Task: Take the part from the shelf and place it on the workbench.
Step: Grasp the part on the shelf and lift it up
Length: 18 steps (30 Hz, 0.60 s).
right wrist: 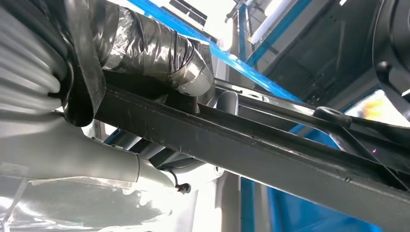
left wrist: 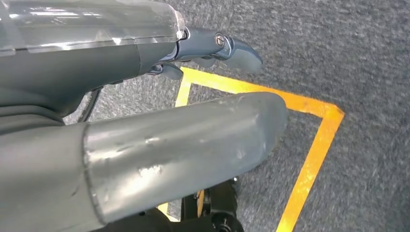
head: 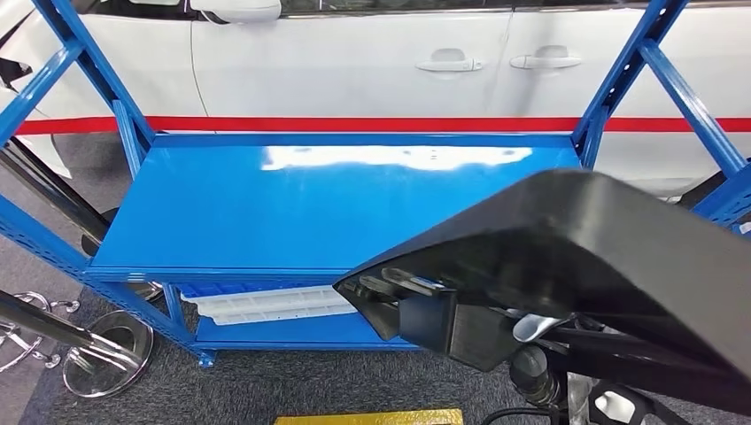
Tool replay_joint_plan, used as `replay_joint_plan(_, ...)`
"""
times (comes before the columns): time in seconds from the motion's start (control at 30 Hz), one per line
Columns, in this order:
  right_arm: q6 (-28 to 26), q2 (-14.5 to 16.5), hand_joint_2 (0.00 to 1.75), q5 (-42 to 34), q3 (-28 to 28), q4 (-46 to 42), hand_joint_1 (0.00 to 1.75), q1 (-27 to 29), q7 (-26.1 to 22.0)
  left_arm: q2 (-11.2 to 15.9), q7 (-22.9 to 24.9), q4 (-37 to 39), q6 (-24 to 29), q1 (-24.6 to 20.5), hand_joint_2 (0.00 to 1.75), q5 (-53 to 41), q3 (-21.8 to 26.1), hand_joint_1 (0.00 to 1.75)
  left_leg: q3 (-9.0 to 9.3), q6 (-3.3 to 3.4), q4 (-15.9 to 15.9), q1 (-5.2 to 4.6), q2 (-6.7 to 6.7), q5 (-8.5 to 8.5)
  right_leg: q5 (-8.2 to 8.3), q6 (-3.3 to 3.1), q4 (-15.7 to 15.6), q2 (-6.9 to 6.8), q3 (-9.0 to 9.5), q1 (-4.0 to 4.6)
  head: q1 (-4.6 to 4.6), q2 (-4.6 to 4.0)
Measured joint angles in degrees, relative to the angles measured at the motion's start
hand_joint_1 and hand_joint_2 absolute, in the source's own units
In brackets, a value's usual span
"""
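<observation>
So the part (head: 576, 257) is this big black curved panel, glossy on top with ribs and brackets on the underside, and it takes up the whole 4 to 5 o'clock chunk of the head view. It's up off the shelf (head: 301, 204), hanging tilted in front of the shelf's right front corner, with its pointed end reaching toward the middle of the frame. The right hand (right wrist: 159, 63) has it: in the right wrist view the tape-wrapped fingers (right wrist: 191, 72) curl over a long black bar of the part while the grey thumb (right wrist: 72, 159) sits under it, so the bar is clamped between them.

The left hand (left wrist: 145, 125) hangs over grey carpet. Its thick thumb and darker fingers are stretched out with nothing between them, so it's loose and empty.

The blue shelf board itself is bare and shiny, running from 9 o'clock to about 2 o'clock. One level down, around 7 o'clock, there's a white ribbed tray (head: 274, 304). Behind the rack at 12 o'clock is a white car (head: 354, 62) with a red barrier belt stretched in front of it. Chrome stanchion bases (head: 106, 350) sit on the carpet at 8 o'clock, and yellow floor tape (left wrist: 314, 154) marks out a corner below the left hand.
</observation>
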Motion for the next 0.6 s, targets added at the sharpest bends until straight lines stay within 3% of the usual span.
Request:
replay_joint_plan(0.07, 0.05, -0.1, 1.75, 0.45, -0.14, -0.31, 1.75, -0.03, -0.05, 0.1, 0.43, 0.0, 0.14, -0.07, 0.0, -0.41, -0.01, 0.0, -0.08, -0.84, -0.05, 0.08, -0.04, 0.18, 0.57, -0.91, -0.32, -0.07, -0.26, 0.08, 0.0, 0.0)
replay_joint_plan(0.13, 0.11, -0.15, 1.75, 0.57, -0.32, -0.48, 1.75, -0.22, -0.05, 0.14, 2.22, 0.0, 0.9, -0.1, 0.0, -1.14, -0.03, 0.0, -1.16, -1.4, 2.32, 0.2, -0.13, -2.01, 1.42, -1.75, -0.79, -0.24, -0.54, -0.08, 0.0, 0.0)
replay_joint_plan(0.23, 0.34, -0.42, 1.75, 0.61, -0.81, -0.54, 1.75, -0.6, -0.05, 0.14, 7.88, 0.0, 3.73, -0.12, 0.0, -2.84, -0.19, 0.0, -5.63, -1.71, 13.89, 0.33, -0.21, -9.05, 2.42, -2.41, -0.65, -0.35, -1.82, 0.3, -0.01, 0.0)
replay_joint_plan(0.27, 0.49, -0.66, 1.75, 0.56, -1.09, -0.53, 1.75, -0.69, -0.05, 0.14, 9.9, 0.0, 4.84, -0.08, 0.0, -3.39, -0.28, 0.0, -6.5, -1.68, 16.74, 0.32, -0.21, -10.12, 2.68, -2.49, -0.53, -0.35, -2.32, 0.53, -0.01, 0.0)
replay_joint_plan(0.3, 0.67, -0.97, 1.75, 0.47, -1.45, -0.53, 1.75, -0.78, -0.05, 0.14, 11.49, 0.0, 5.77, -0.03, 0.0, -3.79, -0.37, 0.0, -6.27, -1.53, 17.35, 0.29, -0.21, -9.96, 2.93, -2.53, -0.44, -0.34, -2.74, 0.75, -0.01, 0.0)
replay_joint_plan(0.33, 0.86, -1.31, 1.75, 0.33, -1.85, -0.53, 1.75, -0.88, -0.05, 0.14, 12.73, 0.0, 6.5, 0.03, 0.0, -4.08, -0.43, 0.0, -4.83, -1.24, 15.57, 0.19, -0.23, -8.75, 3.13, -2.55, -0.34, -0.33, -3.07, 0.96, -0.01, 0.0)
replay_joint_plan(0.4, 1.15, -1.92, 1.75, 0.05, -2.66, -0.53, 1.75, -1.02, -0.05, 0.29, 13.96, 0.0, 7.18, 0.03, 0.0, -4.38, -0.45, 0.0, 0.38, -0.05, 7.12, -0.21, -0.31, -5.45, 3.43, -2.52, -0.26, -0.36, -3.39, 1.27, 0.0, 0.0)
replay_joint_plan(0.47, 1.27, -2.38, 1.75, -0.14, -3.23, -0.51, 1.75, -1.2, -0.05, 0.57, 14.36, 0.0, 7.33, -0.02, 0.0, -4.57, -0.47, 0.0, 4.05, 0.89, 0.66, -0.71, -0.35, -3.76, 3.82, -2.15, -0.18, -0.45, -3.66, 1.32, 0.0, 0.0)
replay_joint_plan(0.57, 1.34, -2.84, 1.75, -0.22, -3.7, -0.46, 1.75, -1.32, -0.04, 0.85, 14.52, 0.0, 7.54, 0.0, 0.0, -4.68, -0.48, 0.0, 4.51, 1.46, -1.0, -0.98, -0.28, -2.89, 4.35, -1.11, -0.12, -0.56, -3.99, 1.04, -0.03, 0.0)
replay_joint_plan(0.6, 1.34, -3.01, 1.75, -0.22, -3.81, -0.46, 1.75, -1.34, -0.03, 0.89, 14.56, 0.0, 7.57, -0.05, 0.0, -4.68, -0.49, 0.0, 4.37, 1.75, -1.37, -0.83, -0.19, -2.41, 3.76, -0.76, 0.36, -0.48, -4.27, 0.97, -0.02, 0.0)
